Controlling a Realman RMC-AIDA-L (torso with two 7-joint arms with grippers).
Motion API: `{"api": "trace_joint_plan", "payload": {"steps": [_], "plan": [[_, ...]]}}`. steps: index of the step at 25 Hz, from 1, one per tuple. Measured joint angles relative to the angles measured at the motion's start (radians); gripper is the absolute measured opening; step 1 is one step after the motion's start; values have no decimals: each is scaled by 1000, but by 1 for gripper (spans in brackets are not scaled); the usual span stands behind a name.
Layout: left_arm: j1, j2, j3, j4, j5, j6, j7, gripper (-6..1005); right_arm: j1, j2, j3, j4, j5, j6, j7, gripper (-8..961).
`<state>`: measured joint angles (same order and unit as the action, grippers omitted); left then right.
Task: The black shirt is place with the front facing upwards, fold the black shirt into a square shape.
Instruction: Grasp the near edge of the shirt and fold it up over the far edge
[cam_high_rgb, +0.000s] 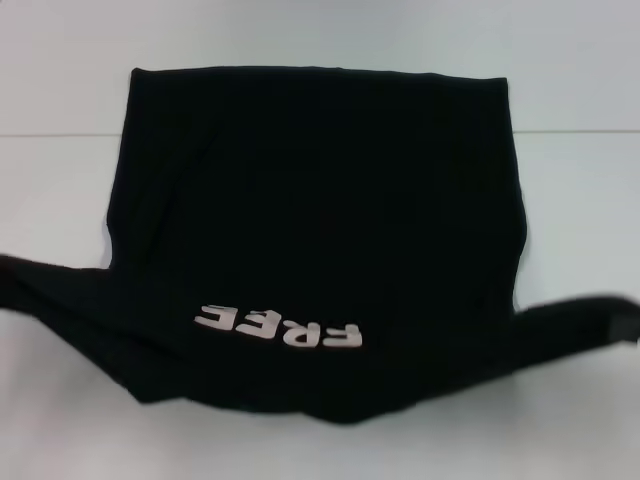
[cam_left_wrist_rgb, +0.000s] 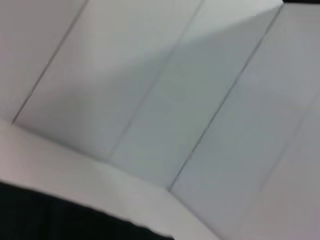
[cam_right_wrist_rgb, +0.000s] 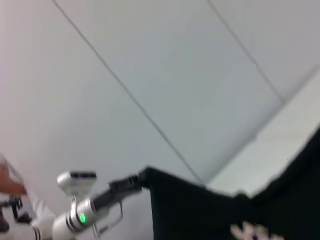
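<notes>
The shirt (cam_high_rgb: 320, 230) hangs lifted over the white table (cam_high_rgb: 60, 400), "FREE" lettering low on its front; the left gripper (cam_right_wrist_rgb: 131, 183) pinches one corner, the right gripper pinches the other; both should travel level, keeping the fold straight.

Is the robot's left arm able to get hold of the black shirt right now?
Probably yes. In the right wrist view the left gripper already sits at a corner of the black shirt, which hangs raised in front of the head camera. Nothing stands between them.
</notes>
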<state>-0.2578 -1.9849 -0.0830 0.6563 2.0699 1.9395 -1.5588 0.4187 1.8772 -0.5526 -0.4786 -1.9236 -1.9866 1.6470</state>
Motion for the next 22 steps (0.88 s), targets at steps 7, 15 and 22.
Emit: {"api": "trace_joint_plan", "payload": {"steps": [7,15,22], "plan": [[-122,-12,11,-62,-32,-184,5,46,79,15,49,-7,75,115,64,45],[-283,-61,63,-76,-34,-466,52,48,124,43,76,-5,79,389,71,47],[-368,-115,73,-83,-53,-678,156,47,157,97,81,-4,93,602,-22,52]]}}
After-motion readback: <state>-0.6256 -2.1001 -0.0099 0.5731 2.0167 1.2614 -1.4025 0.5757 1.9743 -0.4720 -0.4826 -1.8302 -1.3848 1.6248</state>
